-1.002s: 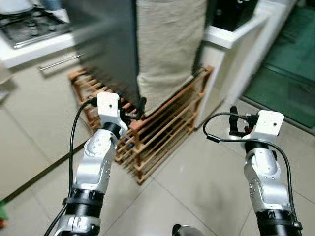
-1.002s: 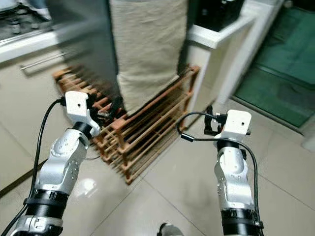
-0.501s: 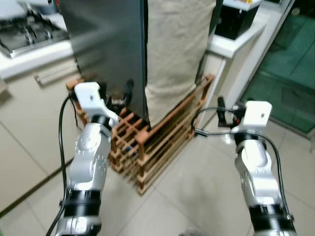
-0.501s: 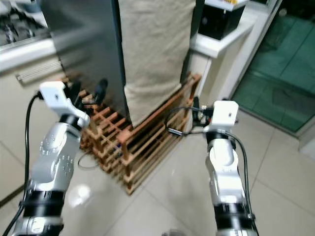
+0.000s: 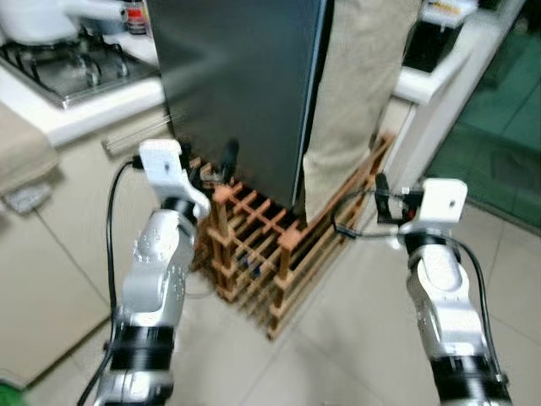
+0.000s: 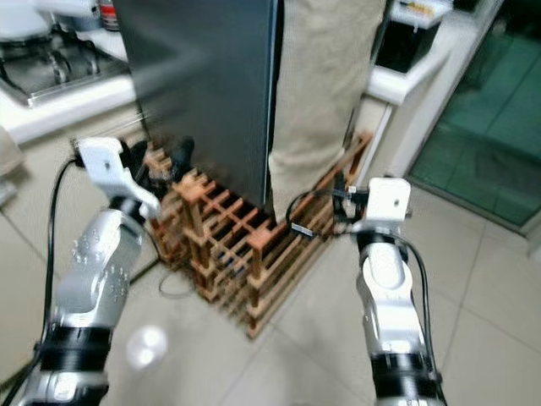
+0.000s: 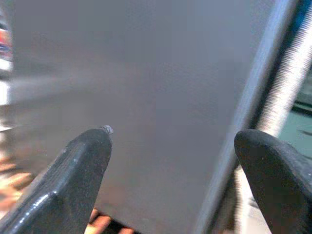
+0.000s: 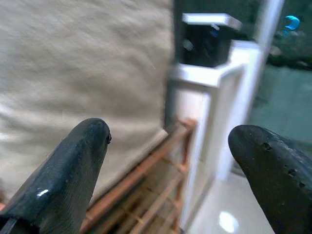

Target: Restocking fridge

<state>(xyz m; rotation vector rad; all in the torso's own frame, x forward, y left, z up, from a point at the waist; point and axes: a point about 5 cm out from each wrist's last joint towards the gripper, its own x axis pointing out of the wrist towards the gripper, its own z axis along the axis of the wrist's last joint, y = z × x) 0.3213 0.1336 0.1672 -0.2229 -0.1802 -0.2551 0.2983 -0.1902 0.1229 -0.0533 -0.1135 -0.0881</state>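
Both my grippers are raised toward the fridge [image 5: 237,85], fingers spread wide and holding nothing. My left gripper [image 5: 211,165] sits near its smooth dark grey door; my right gripper [image 5: 382,201] is beside the coarse beige cloth [image 5: 355,93] hanging down its side. A slatted wooden rack [image 5: 270,254] stands beneath.

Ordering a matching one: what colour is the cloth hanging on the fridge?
Beige cloth, clearest in the right eye view.

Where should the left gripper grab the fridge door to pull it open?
No handle shows on the dark fridge door. Best guess: hook its vertical edge beside the beige cloth, coming in from the front. The left gripper, open, faces the flat panel, which gives no purchase.
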